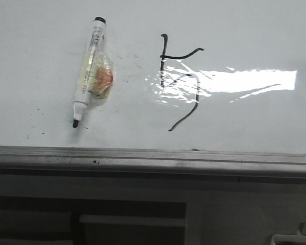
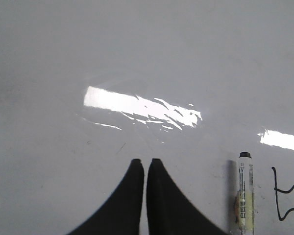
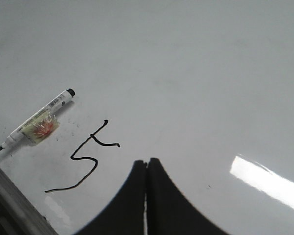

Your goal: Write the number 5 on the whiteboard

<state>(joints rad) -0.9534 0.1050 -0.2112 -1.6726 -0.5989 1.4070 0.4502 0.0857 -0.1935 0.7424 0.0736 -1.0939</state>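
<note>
The whiteboard [image 1: 245, 41] fills the front view, glossy white with a glare patch. A wobbly black number 5 [image 1: 180, 81] is drawn on it near the middle; it also shows in the right wrist view [image 3: 85, 156] and at the edge of the left wrist view [image 2: 286, 200]. A white marker [image 1: 90, 71] with a black cap and orange sticker lies flat on the board left of the 5, uncapped tip toward the rim; it also shows in the left wrist view [image 2: 245, 196] and the right wrist view [image 3: 35, 121]. My left gripper [image 2: 145, 161] is shut and empty above bare board. My right gripper [image 3: 147, 160] is shut and empty beside the 5.
The board's grey metal rim [image 1: 153, 155] runs along its near edge; it also shows in the right wrist view [image 3: 14, 203]. Below it is a grey panel with recesses [image 1: 132, 224]. Small dark specks dot the board near the marker.
</note>
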